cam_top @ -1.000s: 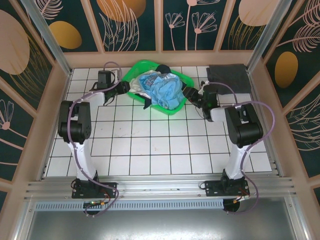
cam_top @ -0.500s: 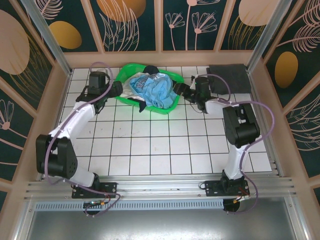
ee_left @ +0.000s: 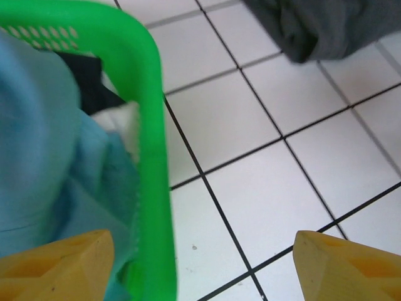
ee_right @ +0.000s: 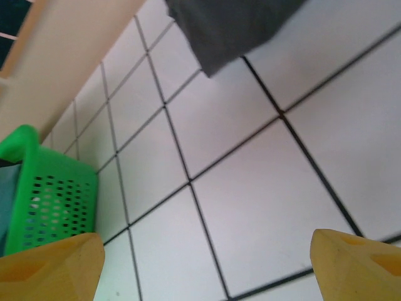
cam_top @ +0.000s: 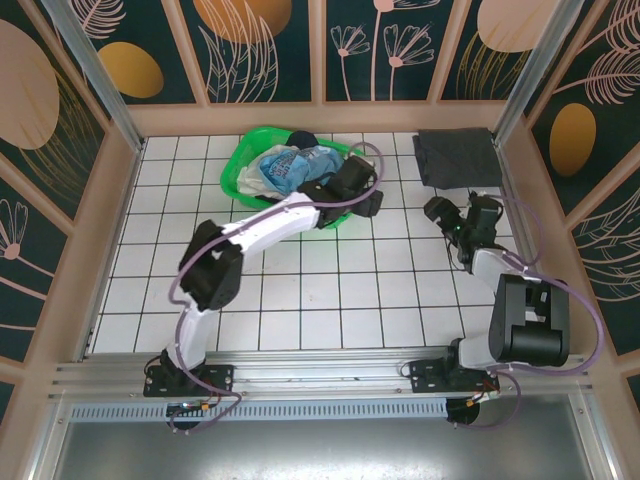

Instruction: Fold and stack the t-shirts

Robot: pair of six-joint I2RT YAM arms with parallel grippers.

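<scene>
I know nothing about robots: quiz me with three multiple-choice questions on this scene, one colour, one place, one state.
1. The basket is: A red, B green, C white.
2. The dark grey t-shirt lies: A in the basket, B on the table at the far right, C between a gripper's fingers.
3. The left gripper is: A shut on cloth, B shut empty, C open.
Answers: B, its rim is bright green; B, it lies flat near the far right corner; C, its jaws stand wide apart.

1. We can read no text, label, brand or number on anything here.
2. The light blue t-shirt (cam_top: pixel 295 165) is too small and creased for us to read anything on it.
</scene>
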